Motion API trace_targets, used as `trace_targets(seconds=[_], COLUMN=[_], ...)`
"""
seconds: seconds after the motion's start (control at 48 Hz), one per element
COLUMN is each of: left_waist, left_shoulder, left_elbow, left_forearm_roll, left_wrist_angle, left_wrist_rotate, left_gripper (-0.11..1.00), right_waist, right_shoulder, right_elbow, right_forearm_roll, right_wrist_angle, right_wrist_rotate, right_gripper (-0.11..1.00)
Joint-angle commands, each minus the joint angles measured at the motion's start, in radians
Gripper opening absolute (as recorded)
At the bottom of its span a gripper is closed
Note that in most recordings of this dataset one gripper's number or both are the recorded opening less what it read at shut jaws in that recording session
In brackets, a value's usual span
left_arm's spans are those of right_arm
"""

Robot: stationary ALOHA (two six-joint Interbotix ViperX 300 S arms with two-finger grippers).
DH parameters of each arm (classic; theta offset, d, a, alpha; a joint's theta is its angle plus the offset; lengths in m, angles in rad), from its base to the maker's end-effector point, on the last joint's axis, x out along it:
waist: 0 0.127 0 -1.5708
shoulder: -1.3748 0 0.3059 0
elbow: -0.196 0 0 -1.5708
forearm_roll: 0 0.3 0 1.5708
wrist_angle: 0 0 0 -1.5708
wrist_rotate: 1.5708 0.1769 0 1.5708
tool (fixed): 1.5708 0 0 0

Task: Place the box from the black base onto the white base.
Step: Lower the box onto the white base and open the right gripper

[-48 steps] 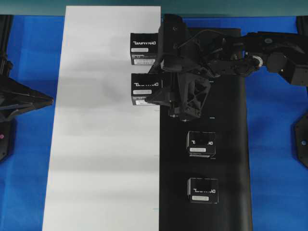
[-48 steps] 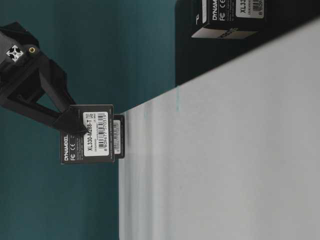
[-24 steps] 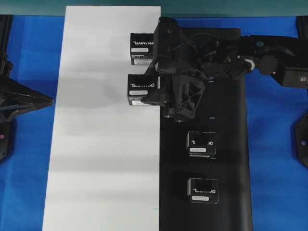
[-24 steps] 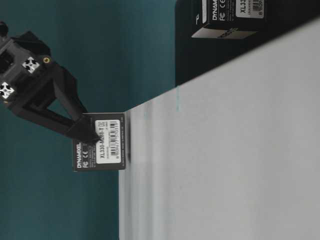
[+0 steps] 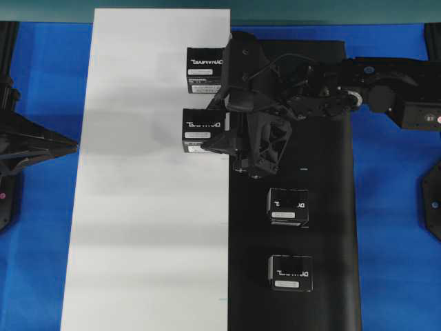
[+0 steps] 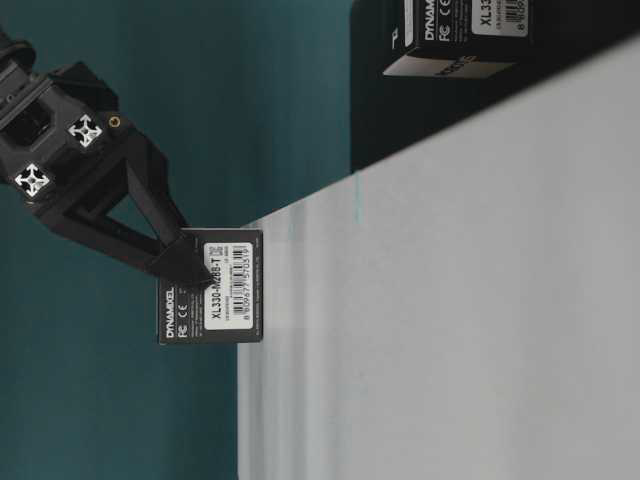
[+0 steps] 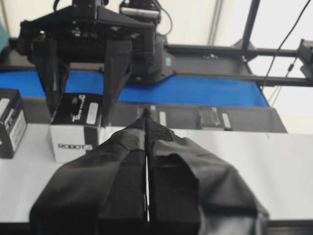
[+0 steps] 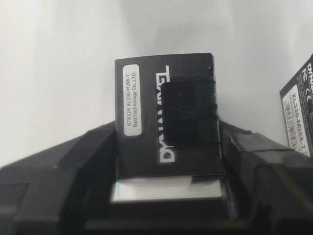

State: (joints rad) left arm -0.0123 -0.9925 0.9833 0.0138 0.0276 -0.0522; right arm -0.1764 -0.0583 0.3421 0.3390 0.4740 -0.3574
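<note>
1. blue table (image 5: pixel 393 207) under two long sheets laid side by side: white base (image 5: pixel 138 241) on the left, black base (image 5: pixel 331 289) on the right, edges touching.
2. box (image 5: pixel 204 128) sits over the white base near its right edge, between the right gripper's (image 5: pixel 219 132) fingers; from table level its underside looks down on the sheet or nearly so, contact not certain.
3. right wrist view: both fingers (image 8: pixel 254 161) press the box's two sides; jaws part closed, clamped on it.
4. writing on the box: top reads "dynamixel" in white, sticker "btx124 xl330-m288-t, bestechnology co.,ltd."; side label seen from table level reads "xl330-m288-t" with barcode, plus "dynamixel" and fc/ce marks; white face in left wrist view reads "robotis".
5. second box (image 5: pixel 204 69) lies on the white base just behind the held one, same lettering.
6. two more boxes stand on the black base, third box (image 5: pixel 287 205) and fourth box (image 5: pixel 290 271), well apart from the gripper.
7. left gripper (image 7: pixel 146 128) hangs by the table's left edge, taped fingers pressed together, nothing between them.
</note>
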Motion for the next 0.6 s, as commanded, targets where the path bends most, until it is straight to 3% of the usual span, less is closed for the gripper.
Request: trace_targets(seconds=[0.0,0.396,0.458,0.583], left_waist=[-0.002,-0.003,-0.002,-0.002], left_shoulder=[0.008,0.008,0.005,0.003], left_elbow=[-0.025,-0.025,-0.025,-0.025], left_forearm_roll=[0.003,0.002,0.003,0.002], left_wrist_angle=[-0.005,-0.005,-0.005,-0.002], left_wrist_rotate=[-0.002,-0.002,-0.002,-0.002], left_gripper=[-0.05,-0.05,-0.05,-0.05], right_waist=[0.009,0.011,0.011,0.011], right_shoulder=[0.008,-0.009,-0.021,-0.034], right_elbow=[0.006,0.002,0.003,0.009], right_forearm_roll=[0.002,0.005,0.005,0.005], right_wrist_angle=[-0.006,-0.014,-0.018,-0.025], right_wrist_rotate=[0.003,0.003,0.003,0.002], right_gripper=[0.51,0.52,0.59,0.85])
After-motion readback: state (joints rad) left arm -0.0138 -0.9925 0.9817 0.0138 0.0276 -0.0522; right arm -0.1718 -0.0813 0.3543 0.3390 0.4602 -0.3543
